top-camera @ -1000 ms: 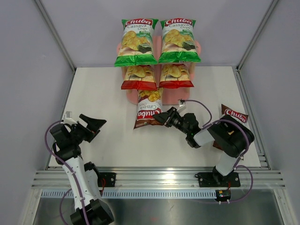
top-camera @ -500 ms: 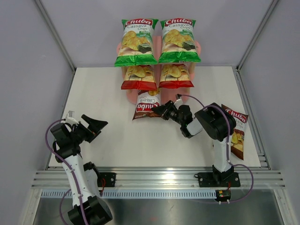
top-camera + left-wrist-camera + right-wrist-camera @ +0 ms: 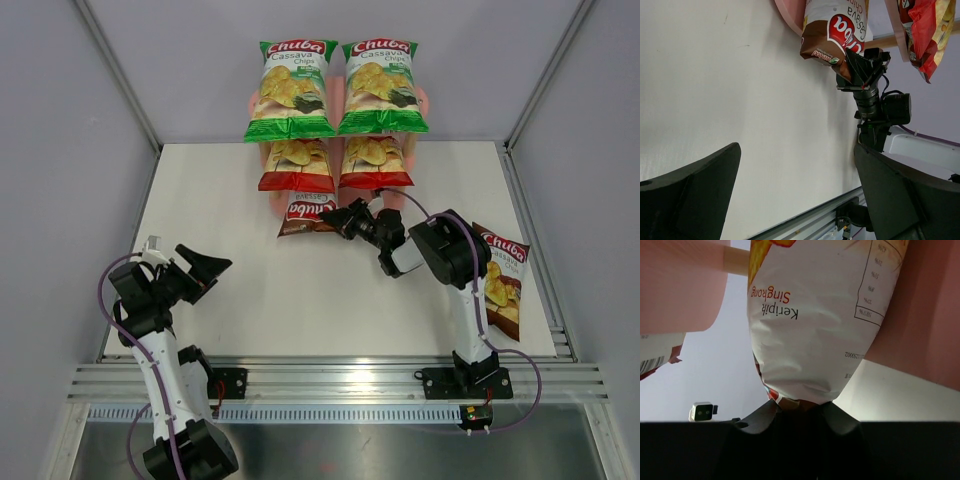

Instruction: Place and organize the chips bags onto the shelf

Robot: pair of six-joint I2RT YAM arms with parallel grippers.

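Chips bags are seen from above: green bags (image 3: 291, 90) on the shelf's (image 3: 274, 203) top tier, red bags (image 3: 296, 165) below. A brown bag (image 3: 310, 213) is pinched at the lowest tier by the right gripper (image 3: 345, 218). A second brown bag (image 3: 503, 285) lies on the table (image 3: 210, 190). The left gripper (image 3: 205, 268) is spread wide.

From the left wrist, the brown bag (image 3: 837, 30) is seen clamped at its edge by the right gripper (image 3: 860, 70).

From the right wrist, the bag's white back (image 3: 815, 315) is gripped.

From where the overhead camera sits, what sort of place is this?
Most likely a robotics lab test cell: plain grey panel walls enclose a white table, two robot arms are bolted to an aluminium rail at its near edge, and a small pink shelf holds chips bags.
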